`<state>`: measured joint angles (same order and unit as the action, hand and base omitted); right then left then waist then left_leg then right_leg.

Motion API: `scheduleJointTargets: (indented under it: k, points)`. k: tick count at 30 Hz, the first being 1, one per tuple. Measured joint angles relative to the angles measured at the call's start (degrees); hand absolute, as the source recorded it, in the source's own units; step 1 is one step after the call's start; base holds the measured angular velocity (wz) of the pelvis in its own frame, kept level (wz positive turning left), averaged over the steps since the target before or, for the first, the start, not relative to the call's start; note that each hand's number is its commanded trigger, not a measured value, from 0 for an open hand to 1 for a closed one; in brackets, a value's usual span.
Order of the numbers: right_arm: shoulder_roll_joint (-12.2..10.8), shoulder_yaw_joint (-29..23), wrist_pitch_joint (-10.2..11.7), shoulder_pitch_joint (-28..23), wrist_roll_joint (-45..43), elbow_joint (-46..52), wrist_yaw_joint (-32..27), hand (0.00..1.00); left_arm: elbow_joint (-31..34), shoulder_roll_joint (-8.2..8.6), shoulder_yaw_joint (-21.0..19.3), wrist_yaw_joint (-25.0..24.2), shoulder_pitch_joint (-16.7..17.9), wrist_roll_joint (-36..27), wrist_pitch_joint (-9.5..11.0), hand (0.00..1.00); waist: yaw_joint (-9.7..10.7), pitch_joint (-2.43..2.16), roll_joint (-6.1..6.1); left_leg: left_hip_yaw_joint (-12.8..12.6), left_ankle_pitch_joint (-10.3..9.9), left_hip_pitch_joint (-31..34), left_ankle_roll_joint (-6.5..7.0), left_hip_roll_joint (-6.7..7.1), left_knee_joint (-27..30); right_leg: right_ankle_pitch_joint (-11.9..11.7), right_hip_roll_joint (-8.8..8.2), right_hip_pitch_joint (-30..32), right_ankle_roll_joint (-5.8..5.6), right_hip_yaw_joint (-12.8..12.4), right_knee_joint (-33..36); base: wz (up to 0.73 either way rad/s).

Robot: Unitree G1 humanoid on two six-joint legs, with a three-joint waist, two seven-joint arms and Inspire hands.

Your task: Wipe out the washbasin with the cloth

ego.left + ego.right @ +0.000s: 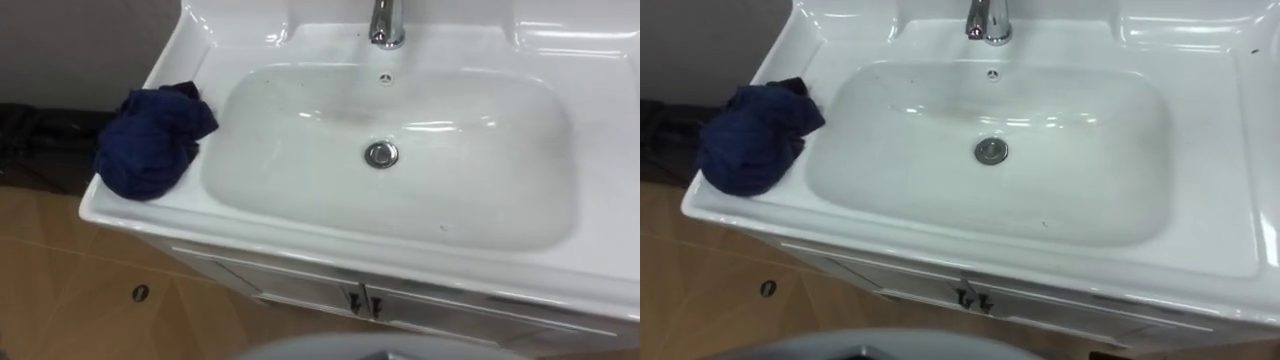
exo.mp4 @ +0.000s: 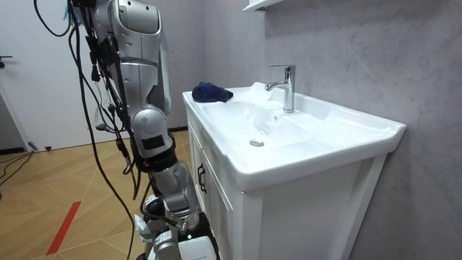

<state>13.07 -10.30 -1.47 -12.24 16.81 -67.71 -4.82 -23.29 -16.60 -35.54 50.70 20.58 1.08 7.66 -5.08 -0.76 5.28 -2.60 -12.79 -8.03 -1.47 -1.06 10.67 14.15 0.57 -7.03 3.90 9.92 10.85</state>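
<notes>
A white basin (image 1: 480, 200) is set in a vanity top, with a round metal drain (image 1: 380, 154) in its middle and a chrome tap (image 1: 386, 25) at the back. A crumpled dark blue cloth (image 1: 150, 140) lies on the left rim of the top, beside the bowl and near the front corner. In the room view the cloth (image 2: 211, 92) sits at the far end of the top. I stand in front of the vanity with my right arm hanging at my side. My right hand (image 2: 167, 249) is low by the cabinet, cut off by the picture's lower edge.
Below the top is a white cabinet with two small dark door handles (image 1: 360, 300). A grey wall backs the vanity. Wooden floor lies to the left, with dark cables (image 1: 40, 140) against the wall.
</notes>
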Motion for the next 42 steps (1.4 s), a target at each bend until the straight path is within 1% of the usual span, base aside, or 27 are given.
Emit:
scheduleJointTargets:
  k: [2,3,4,5,6,7,8,9,10,14,15,16,18,20,23,25,26,29,30,31,32,33,34,36,37,38,42]
  points:
    - [0.5,1.2,-0.5,0.8,-3.9,0.0,1.3,0.0,-9.9,0.44,3.2,-2.4,1.6,-4.4,-0.4,0.0,0.0,0.12,-0.82,0.3,0.0,0.6,0.0,0.25,0.4,0.1,-0.37,0.1,-0.18,0.9,0.1,0.21]
    - [0.5,1.6,-1.2,1.0,-4.6,-0.1,1.5,0.0,-12.3,0.55,4.4,-3.3,2.3,-5.4,-0.8,0.0,0.0,0.17,-0.97,0.6,0.0,0.8,0.0,0.34,0.5,0.1,-0.49,0.1,-0.2,1.3,0.0,0.26]
    - [0.6,2.5,-1.8,1.5,-5.2,-1.1,2.1,0.0,-16.2,1.06,7.1,-4.9,3.0,-7.3,-1.2,0.0,-0.1,0.14,-1.71,1.4,0.0,1.0,0.0,0.49,0.5,0.1,-0.53,-0.1,-0.34,1.6,-0.1,0.24]
    - [0.5,3.0,-2.6,1.9,-6.0,-1.4,2.7,0.0,-19.9,1.97,9.4,-6.9,3.8,-8.4,-1.6,0.0,-0.2,0.22,-2.17,1.4,0.0,1.0,0.01,0.56,0.5,0.1,-0.63,-0.2,-0.43,1.8,-0.1,0.17]
    - [0.6,3.5,-3.1,2.0,-6.7,-1.4,3.0,0.0,-21.8,2.56,10.2,-8.1,4.2,-8.5,-2.1,0.0,-0.3,0.16,-2.21,1.4,0.0,1.1,0.03,0.57,0.6,0.1,-0.66,-0.2,-0.48,1.9,-0.1,0.09]
    - [0.6,4.2,-3.6,2.1,-8.4,-1.4,3.6,0.0,-25.1,3.37,11.2,-10.3,4.3,-9.3,-3.0,0.0,-0.6,0.27,-2.87,1.4,0.0,1.5,0.06,0.6,0.8,0.0,-0.76,-0.2,-0.55,2.3,-0.1,0.13]
    - [0.6,4.6,-4.1,2.2,-9.3,-1.4,4.5,0.0,-28.9,3.61,11.2,-12.6,3.7,-9.6,-3.6,0.0,-1.0,0.08,-3.04,1.9,-0.1,1.9,0.1,0.69,1.0,0.0,-0.91,-0.2,-0.59,3.1,-0.2,0.17]
    - [0.6,4.6,-4.5,2.2,-9.7,-1.4,5.1,0.0,-30.5,3.61,11.2,-13.7,3.5,-9.6,-3.9,0.0,-1.2,0.09,-3.22,2.4,-0.1,2.0,0.11,0.75,1.1,0.0,-0.96,-0.2,-0.6,3.3,-0.2,0.22]
    - [0.9,4.6,-5.1,2.2,-10.5,-1.6,5.8,0.0,-33.0,3.72,11.2,-15.6,3.5,-9.5,-4.5,0.0,-1.7,0.18,-3.38,2.9,-0.1,2.2,0.21,0.82,1.2,0.0,-1.03,-0.2,-0.7,3.7,-0.3,0.19]
    - [1.8,5.6,-5.1,3.0,-13.1,-3.8,8.6,0.0,-39.6,3.88,11.6,-20.5,3.6,-9.3,-6.3,0.0,-3.0,0.48,-3.16,2.9,-0.2,2.3,0.36,0.95,1.1,-0.2,-1.24,-0.4,-1.03,4.5,-0.2,0.15]
    - [2.0,6.8,-5.6,3.6,-14.2,-4.3,9.2,0.0,-41.6,3.89,12.7,-22.1,3.6,-8.8,-7.2,0.0,-3.0,0.59,-2.94,2.8,-0.2,2.3,0.42,1.01,1.2,-0.2,-1.29,-0.6,-1.17,4.7,-0.2,0.13]
    - [2.1,8.0,-5.5,3.8,-15.2,-4.3,10.2,0.0,-43.1,3.92,13.8,-24.0,3.5,-8.0,-7.8,0.0,-3.1,0.67,-2.67,2.8,-0.2,2.4,0.57,1.07,1.2,-0.1,-1.35,-0.6,-1.28,4.8,-0.1,0.15]
    - [2.1,9.7,-5.1,4.5,-16.4,-4.4,12.0,0.0,-43.9,4.15,15.0,-26.6,3.4,-6.9,-9.1,0.0,-3.0,0.75,-2.49,2.7,0.0,2.4,0.74,1.07,1.2,-0.1,-1.45,-0.6,-1.37,5.1,-0.1,0.11]
    - [2.1,11.5,-4.7,5.6,-17.5,-5.2,13.4,0.0,-43.9,4.89,15.9,-29.6,2.8,-3.9,-10.5,0.0,-3.0,0.77,-2.51,2.8,0.2,2.5,1.01,1.19,1.1,0.0,-1.64,-0.7,-1.49,5.6,-0.1,0.14]
    - [2.1,12.2,-4.9,6.5,-17.2,-6.8,14.4,0.0,-43.0,5.11,18.5,-33.1,0.5,-1.3,-12.8,0.0,-2.5,0.81,-2.77,3.2,0.3,2.7,1.14,1.47,1.2,0.1,-1.93,-0.9,-1.67,6.3,-0.1,0.14]
    - [2.1,12.4,-4.9,7.3,-17.7,-7.8,15.1,0.0,-41.6,5.23,19.3,-34.5,-0.8,0.2,-13.6,0.0,-1.8,0.76,-2.98,3.2,0.4,3.0,1.27,1.68,1.3,0.2,-2.2,-0.7,-1.85,6.7,-0.1,0.1]
    - [2.1,12.5,-4.9,7.6,-17.9,-8.0,15.7,0.0,-40.6,5.23,19.8,-35.5,-1.8,3.1,-13.7,0.0,-1.2,0.73,-3.21,3.2,0.5,3.3,1.38,1.8,1.2,0.3,-2.34,-0.6,-1.93,6.9,-0.1,0.09]
    - [1.9,12.6,-4.9,7.8,-18.2,-8.9,16.3,0.0,-38.6,5.19,21.0,-37.7,-4.1,9.0,-13.7,0.0,-1.0,0.75,-3.89,3.2,0.5,3.5,1.41,1.94,1.0,0.2,-2.51,-0.5,-2.06,7.2,-0.1,0.02]
    - [1.8,13.0,-4.9,7.8,-18.5,-9.1,16.4,0.0,-38.5,5.2,22.1,-38.7,-5.4,11.1,-13.6,0.0,-0.7,0.76,-4.34,3.1,0.5,3.4,1.41,2.05,1.0,0.2,-2.6,-0.7,-2.1,7.3,-0.2,0.0]
    - [1.6,13.4,-4.9,7.9,-18.6,-9.2,16.4,0.0,-37.8,5.22,24.0,-39.6,-5.9,12.6,-13.6,0.0,0.3,0.79,-4.85,3.0,0.5,3.3,1.41,2.15,1.0,0.2,-2.6,-0.9,-2.2,7.4,-0.3,0.0]
    - [1.4,13.6,-4.9,7.9,-19.2,-9.2,16.2,0.0,-37.2,5.22,26.2,-40.5,-6.4,13.6,-13.7,0.0,0.9,0.94,-5.3,2.7,0.5,3.3,1.43,2.17,1.0,0.2,-2.64,-0.9,-2.23,7.2,-0.3,0.0]
    - [1.3,13.7,-5.0,7.9,-19.7,-9.3,16.2,0.0,-37.2,5.25,27.2,-41.0,-6.7,14.4,-13.8,0.0,1.2,1.0,-5.49,2.6,0.5,3.3,1.43,2.17,1.0,0.2,-2.66,-0.9,-2.24,7.2,-0.3,-0.07]
    - [1.1,14.1,-5.4,7.8,-20.0,-9.3,16.1,0.0,-37.1,5.26,29.2,-41.9,-7.3,15.5,-14.1,0.0,1.8,1.08,-5.75,2.3,0.5,3.4,1.44,2.18,1.0,0.2,-2.69,-0.8,-2.26,7.1,-0.4,-0.15]
    - [1.0,14.6,-6.3,7.8,-21.2,-9.3,16.0,0.0,-37.1,5.5,31.6,-43.1,-8.0,17.3,-14.7,0.0,1.9,1.1,-5.84,1.2,0.5,3.4,1.46,2.11,1.0,0.2,-2.65,-0.3,-2.27,6.0,-0.3,-0.22]
    - [0.8,14.7,-6.9,7.8,-22.3,-9.2,15.9,0.0,-37.1,5.6,32.5,-44.2,-8.2,17.7,-15.0,0.0,2.5,1.09,-5.83,1.2,0.4,3.4,1.47,2.12,1.0,0.2,-2.65,-0.2,-2.28,5.8,-0.3,-0.12]
    - [0.4,14.7,-7.4,7.8,-23.4,-9.2,15.9,0.0,-37.2,5.72,32.7,-45.3,-8.4,18.3,-15.3,0.0,3.5,1.09,-5.81,1.1,0.4,3.4,1.49,2.13,1.0,0.2,-2.68,-0.3,-2.28,5.9,-0.3,-0.06]
    - [-0.2,14.6,-8.2,7.6,-24.9,-9.1,16.2,0.0,-37.5,6.1,33.5,-47.9,-8.8,20.6,-16.2,0.0,4.3,1.07,-5.58,0.6,0.4,3.3,1.49,2.1,1.0,0.2,-2.63,-0.1,-2.3,5.1,-0.3,-0.07]
